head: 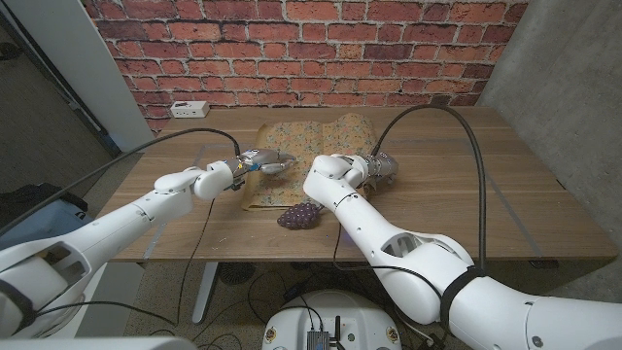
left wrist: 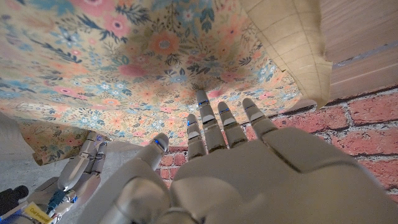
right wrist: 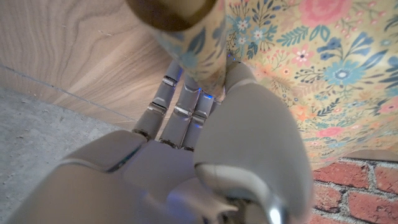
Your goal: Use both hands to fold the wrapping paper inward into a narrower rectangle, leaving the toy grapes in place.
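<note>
The floral wrapping paper (head: 296, 160) is lying mid-table, its long axis running away from the robot, both long edges curling up off the wooden table (head: 505, 194). The toy grapes (head: 298, 216) are sitting at its near end. The right hand (head: 377, 167) is pinching the right edge between thumb and fingers (right wrist: 186, 106), so that edge must travel leftward. The left hand (head: 260, 164) is reaching over the paper's left part with fingers apart, holding nothing, and looks nearer the centreline.
</note>
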`<state>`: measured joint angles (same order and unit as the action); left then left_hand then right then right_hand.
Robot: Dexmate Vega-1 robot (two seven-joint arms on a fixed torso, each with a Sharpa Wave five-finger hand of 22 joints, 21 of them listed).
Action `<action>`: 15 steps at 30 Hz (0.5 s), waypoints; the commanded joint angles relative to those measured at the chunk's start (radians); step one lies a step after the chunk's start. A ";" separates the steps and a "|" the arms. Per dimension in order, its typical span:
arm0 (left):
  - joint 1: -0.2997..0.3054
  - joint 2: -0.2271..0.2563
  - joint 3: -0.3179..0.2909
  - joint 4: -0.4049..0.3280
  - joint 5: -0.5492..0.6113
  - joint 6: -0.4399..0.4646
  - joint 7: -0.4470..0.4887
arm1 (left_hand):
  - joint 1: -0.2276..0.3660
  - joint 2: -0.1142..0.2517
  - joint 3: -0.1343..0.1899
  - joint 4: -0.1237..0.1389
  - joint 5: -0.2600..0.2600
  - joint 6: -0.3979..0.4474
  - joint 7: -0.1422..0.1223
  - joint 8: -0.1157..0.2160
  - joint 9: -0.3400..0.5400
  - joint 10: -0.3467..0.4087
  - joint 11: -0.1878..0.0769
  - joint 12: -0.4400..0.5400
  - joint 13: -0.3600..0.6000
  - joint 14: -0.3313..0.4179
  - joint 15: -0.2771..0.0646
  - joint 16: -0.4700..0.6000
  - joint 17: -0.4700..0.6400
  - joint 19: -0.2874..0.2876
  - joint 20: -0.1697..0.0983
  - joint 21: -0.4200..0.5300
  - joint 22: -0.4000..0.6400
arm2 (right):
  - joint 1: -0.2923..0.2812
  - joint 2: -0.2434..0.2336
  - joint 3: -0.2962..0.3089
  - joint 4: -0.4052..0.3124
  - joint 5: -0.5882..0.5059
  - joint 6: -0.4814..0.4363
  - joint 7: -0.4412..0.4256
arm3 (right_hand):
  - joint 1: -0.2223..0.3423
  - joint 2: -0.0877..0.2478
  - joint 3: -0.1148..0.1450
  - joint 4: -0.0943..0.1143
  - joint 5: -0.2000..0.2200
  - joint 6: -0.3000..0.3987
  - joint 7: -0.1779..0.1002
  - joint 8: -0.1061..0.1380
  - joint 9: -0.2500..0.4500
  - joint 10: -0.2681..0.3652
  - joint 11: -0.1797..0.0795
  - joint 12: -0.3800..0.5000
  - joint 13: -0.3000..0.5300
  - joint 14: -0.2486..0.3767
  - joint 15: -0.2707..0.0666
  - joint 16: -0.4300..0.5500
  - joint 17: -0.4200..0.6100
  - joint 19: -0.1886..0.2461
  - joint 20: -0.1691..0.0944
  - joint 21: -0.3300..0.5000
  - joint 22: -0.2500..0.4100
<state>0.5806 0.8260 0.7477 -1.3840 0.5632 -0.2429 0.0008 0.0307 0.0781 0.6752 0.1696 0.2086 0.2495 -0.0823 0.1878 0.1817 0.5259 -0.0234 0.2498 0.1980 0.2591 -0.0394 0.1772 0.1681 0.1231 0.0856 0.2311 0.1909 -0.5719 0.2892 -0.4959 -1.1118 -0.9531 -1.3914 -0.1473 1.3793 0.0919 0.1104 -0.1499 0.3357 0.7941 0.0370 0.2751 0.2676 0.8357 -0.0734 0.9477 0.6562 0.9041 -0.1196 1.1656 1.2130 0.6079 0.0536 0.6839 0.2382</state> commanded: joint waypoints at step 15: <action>-0.033 -0.015 0.017 0.041 0.001 -0.036 0.007 | -0.011 0.051 -0.007 -0.001 0.006 0.000 0.007 0.000 0.000 -0.017 0.002 -0.015 0.001 -0.009 -0.025 -0.003 0.000 0.003 0.002 -0.002 0.001 | -0.177 -0.149 -0.051 -0.366 0.573 0.212 -0.820 | 0.120 0.048 0.061 -0.008 -0.087 -0.043 -0.002 -0.013 0.065 -0.074 0.018 -0.054 -0.055 0.007 -0.106 -0.104 -0.041 0.042 -0.044 0.112 -0.019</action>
<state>0.5587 0.8152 0.7600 -1.3552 0.5642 -0.2622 0.0016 0.0307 0.0782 0.6752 0.1696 0.2086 0.2444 -0.0768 0.1878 0.1818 0.5166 -0.0249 0.2397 0.1979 0.2554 -0.0356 0.1772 0.1682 0.1231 0.0856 0.2311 0.1909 -0.7005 0.1947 -0.5112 -1.3760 -0.5176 -1.2381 -0.6786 1.4705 0.1228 0.1570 -0.1518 0.2560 0.7444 0.0286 0.2623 0.3280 0.7422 -0.0530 0.8925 0.5997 0.8972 -0.1200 1.0647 1.1661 0.6507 0.0141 0.7829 0.2183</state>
